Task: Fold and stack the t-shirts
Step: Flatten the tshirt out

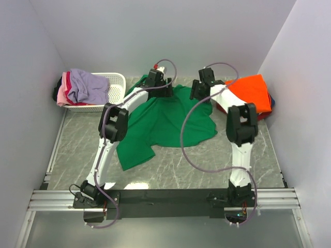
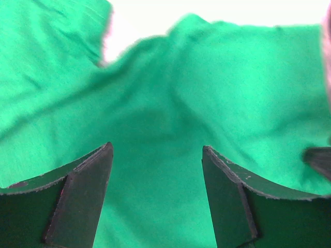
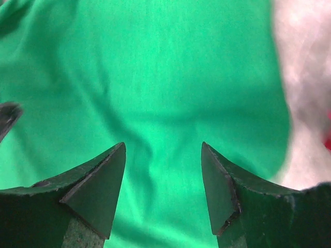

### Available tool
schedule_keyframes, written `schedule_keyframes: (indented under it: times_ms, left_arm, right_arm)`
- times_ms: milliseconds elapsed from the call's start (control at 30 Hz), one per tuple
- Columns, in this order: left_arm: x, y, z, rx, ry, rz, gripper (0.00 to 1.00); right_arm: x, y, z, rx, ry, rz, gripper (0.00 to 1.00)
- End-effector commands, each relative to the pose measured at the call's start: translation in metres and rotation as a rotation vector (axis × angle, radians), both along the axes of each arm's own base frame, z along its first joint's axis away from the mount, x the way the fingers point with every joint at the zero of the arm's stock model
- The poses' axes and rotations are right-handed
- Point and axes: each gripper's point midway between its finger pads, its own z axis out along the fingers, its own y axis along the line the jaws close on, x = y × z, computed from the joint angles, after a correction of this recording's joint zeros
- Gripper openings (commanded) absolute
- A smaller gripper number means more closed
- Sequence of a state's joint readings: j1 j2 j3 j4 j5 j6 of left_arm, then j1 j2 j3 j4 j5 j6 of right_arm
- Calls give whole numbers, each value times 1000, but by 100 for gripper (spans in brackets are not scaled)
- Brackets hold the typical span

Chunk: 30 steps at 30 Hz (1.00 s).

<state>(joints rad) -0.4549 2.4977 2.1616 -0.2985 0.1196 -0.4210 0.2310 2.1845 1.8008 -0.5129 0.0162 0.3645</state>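
A bright green t-shirt [image 1: 165, 121] lies spread and rumpled in the middle of the table. It fills the left wrist view [image 2: 170, 103] and the right wrist view [image 3: 155, 77]. My left gripper [image 1: 161, 89] is open just above the shirt's far left part [image 2: 156, 150]. My right gripper [image 1: 198, 93] is open just above the shirt's far right part [image 3: 163, 147]. Nothing is between either pair of jaws. An orange shirt [image 1: 252, 92] lies folded at the far right on top of a red one [image 1: 264, 114] and a navy one [image 1: 271, 101].
A white slotted basket [image 1: 111, 93] stands at the far left with a lavender shirt [image 1: 85, 85] and a pink one [image 1: 63, 94] heaped in it. Grey walls close in on the left, back and right. The arm bases sit on a rail at the near edge.
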Motion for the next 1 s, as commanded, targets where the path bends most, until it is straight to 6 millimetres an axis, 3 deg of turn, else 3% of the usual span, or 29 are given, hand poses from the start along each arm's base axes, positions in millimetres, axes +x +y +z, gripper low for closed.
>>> schedule_keyframes:
  times_ms: [0, 33, 67, 100, 167, 200, 233, 267, 333, 367, 467, 567, 633, 767, 967]
  left_arm:
    - [-25, -40, 128, -102, -250, -118, 75]
    - [-31, -44, 136, -109, -267, -128, 75]
    - [-43, -45, 140, -110, -263, -135, 76]
    - [-55, -53, 139, -117, -245, -147, 75]
    - [-73, -59, 145, -137, -230, -170, 75]
    - [-90, -64, 125, -125, -182, -188, 75]
    - [-98, -65, 119, -121, -170, -191, 75]
    - [-110, -60, 106, -103, -155, -180, 75]
    - [-130, -65, 97, -105, -135, -187, 75]
    - [-142, -60, 84, -98, -114, -185, 75]
    - [-171, -56, 59, -92, -49, -193, 75]
    - [-186, -49, 35, -84, -9, -175, 75]
    - [-192, -46, 25, -82, 19, -169, 75]
    - [-201, -42, 7, -65, 51, -162, 74]
    - [-206, -37, -1, -41, 57, -154, 74]
  right_arm:
    - [-10, -10, 98, 24, -256, -10, 67]
    - [-20, -13, 127, 39, -321, -18, 67]
    - [-30, -16, 128, 41, -319, -31, 67]
    - [-45, -23, 112, 22, -278, -50, 67]
    - [-70, -31, 115, 21, -256, -77, 67]
    - [-89, -35, 91, 10, -197, -83, 67]
    - [-100, -37, 96, 24, -211, -87, 67]
    - [-121, -40, 69, 22, -152, -90, 67]
    - [-141, -45, 63, 20, -141, -106, 67]
    - [-157, -49, 46, 13, -97, -118, 67]
    - [-181, -51, 43, 4, -85, -126, 65]
    - [-206, -51, 34, -19, -75, -133, 65]
    - [-212, -52, 35, -8, -88, -147, 65]
    - [-223, -56, 13, -1, -62, -180, 65]
    - [-214, -39, -5, 66, -29, -170, 65]
